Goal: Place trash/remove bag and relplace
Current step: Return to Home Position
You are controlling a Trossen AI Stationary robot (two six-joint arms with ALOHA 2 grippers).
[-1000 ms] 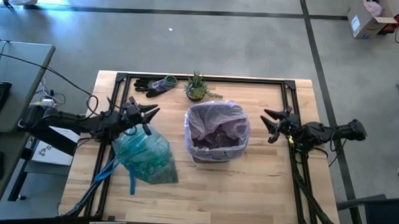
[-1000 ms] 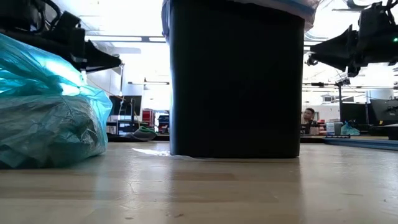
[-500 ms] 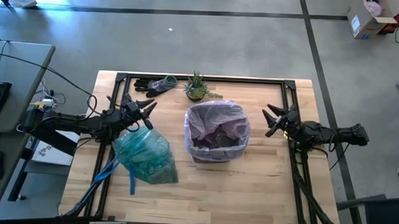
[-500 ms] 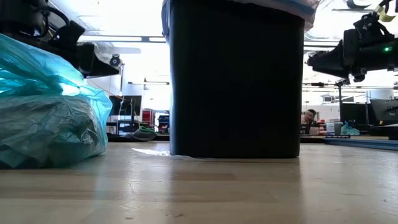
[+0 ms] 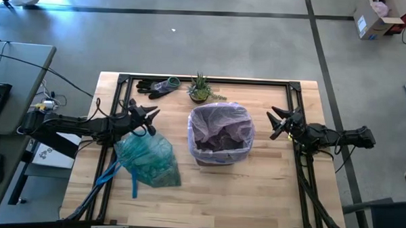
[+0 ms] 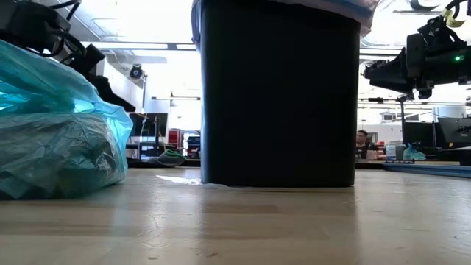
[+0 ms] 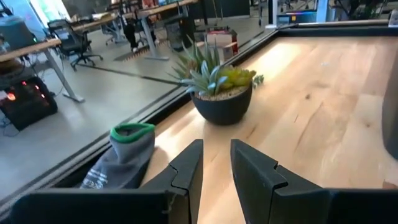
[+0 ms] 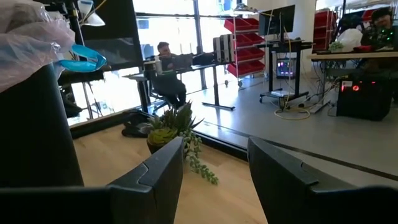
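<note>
The teal bag [image 5: 147,159] lies bulging on the table left of the bin, resting on its underside [image 6: 59,184]. Its blue ties [image 5: 113,173] trail toward the near edge. No loose trash shows in any view. My left gripper [image 5: 151,114] hovers just past the bag's far side, fingers narrowly open with nothing between them [image 7: 216,165]. My right gripper [image 5: 274,123] stands open and empty to the right of the bin [image 8: 214,165], pointing level toward it.
A black bin [image 6: 280,92] lined with a pale pink bag [image 5: 221,125] stands mid-table. A small potted plant [image 5: 200,89] and dark gloves [image 5: 156,87] lie at the far edge. A black frame rail [image 5: 211,80] runs around the tabletop. Bare wood lies near the front edge.
My left gripper has sunk a little and tipped its fingers downward beside the bag's top. My right gripper has swung slightly toward the far edge, then kept still. The bag and the bin have stayed in place.
</note>
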